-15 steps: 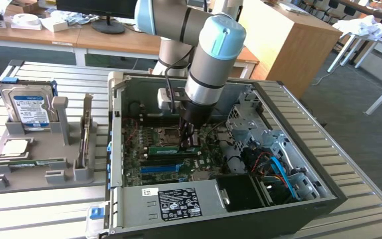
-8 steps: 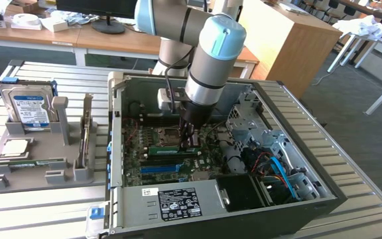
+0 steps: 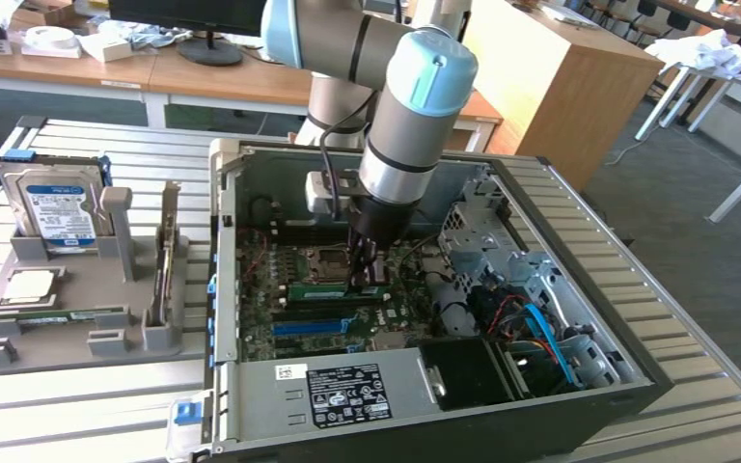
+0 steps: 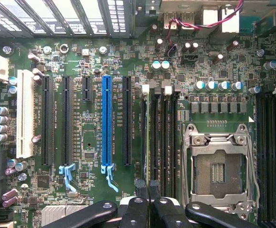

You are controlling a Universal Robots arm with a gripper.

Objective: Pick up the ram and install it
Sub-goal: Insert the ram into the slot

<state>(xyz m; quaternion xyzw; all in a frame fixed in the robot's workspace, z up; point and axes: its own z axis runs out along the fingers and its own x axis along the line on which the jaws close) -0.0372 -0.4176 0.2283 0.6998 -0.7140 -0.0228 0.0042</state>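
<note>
Where my fingers (image 4: 141, 189) come down over the motherboard (image 4: 93, 142), they are pressed narrowly together, tip against tip. The ram (image 3: 332, 289) is right there at the tips. It is a long green stick standing on edge in one of the black memory slots, running away from my fingers between the blue slot (image 4: 106, 123) and the open processor socket (image 4: 218, 168). I cannot tell whether the tips bear on its end or sit just above it. Past the blue slot the board carries more black card slots and then a long white slot (image 4: 25, 114). In the exterior view my arm (image 3: 409, 125) drops steeply into the open computer case (image 3: 223, 289), which lies on its side on the slatted metal bench (image 3: 74, 405). A labelled silver box (image 3: 344, 395) sits at the case's near edge, and blue cables (image 3: 544, 323) run towards the exterior view's right. On the bench at the exterior view's left, just beside the case, sits a grey tray (image 3: 81, 285). What looks like a second green stick (image 3: 62, 315) lies flat in it, with a square silver processor chip (image 3: 30, 287) behind that. A thin card (image 3: 165, 260) is held upright on the side nearest the case, and the blue-labelled hard drive (image 3: 51, 207) stands at the back. Beyond the bench — well apart — are wooden desks (image 3: 525, 58) and a monitor stand (image 3: 209, 48).
</note>
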